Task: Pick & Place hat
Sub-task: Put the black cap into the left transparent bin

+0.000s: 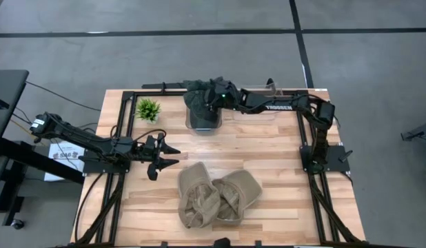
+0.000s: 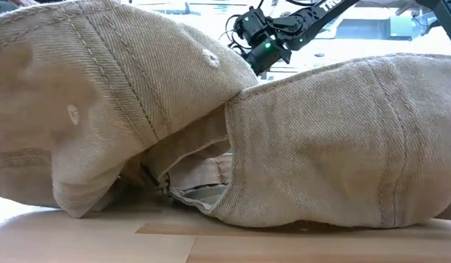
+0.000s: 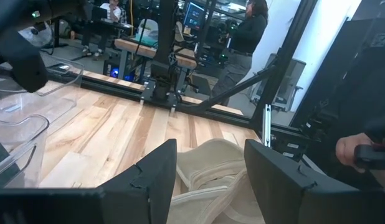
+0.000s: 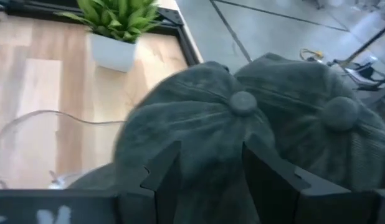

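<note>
At the far edge of the surface (image 1: 268,145), the right gripper (image 4: 208,163) hovers just over two dark caps (image 1: 207,96) piled in a clear bin, jaws parted and empty, seemingly lined up with one crown button. Two tan caps (image 1: 216,195) lie near the front, overlapping, their line running left to right. The left gripper (image 1: 165,155) waits beside them, jaws partly open, aimed their way.

Small potted plant (image 1: 148,109) in white pot near far left corner of wooden tabletop (image 1: 268,148). Beyond, a standing person (image 3: 245,34), monitors (image 3: 195,14), grey floor (image 1: 378,76).
</note>
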